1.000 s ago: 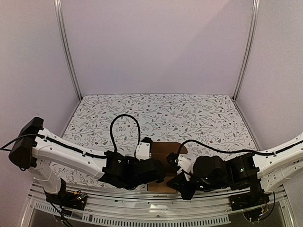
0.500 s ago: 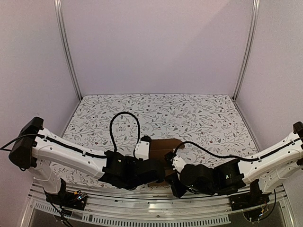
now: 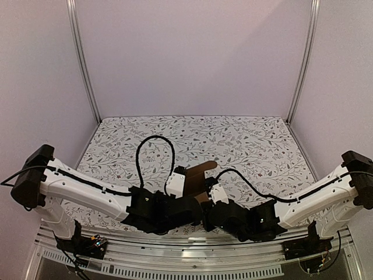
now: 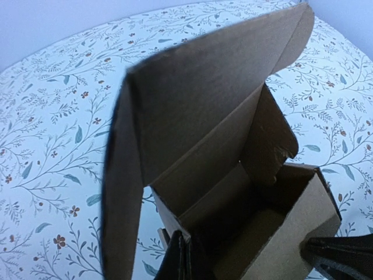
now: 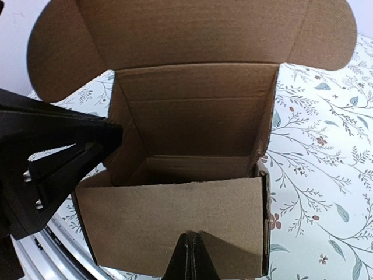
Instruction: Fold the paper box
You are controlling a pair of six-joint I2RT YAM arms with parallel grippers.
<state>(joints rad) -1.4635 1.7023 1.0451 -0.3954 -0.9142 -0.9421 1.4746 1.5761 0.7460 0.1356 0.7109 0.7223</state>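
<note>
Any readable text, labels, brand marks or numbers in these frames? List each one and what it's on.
None readable in any view.
paper box: plain brown cardboard on every face that shows, no print or label.
tablecloth: leaf and flower pattern only, no lettering.
left arm and right arm: no marking can be read in the top view; any that exists is too small to tell.

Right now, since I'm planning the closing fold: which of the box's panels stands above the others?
The lid, rising from the back wall with a rounded ear at each end; the front wall ends far lower.
</note>
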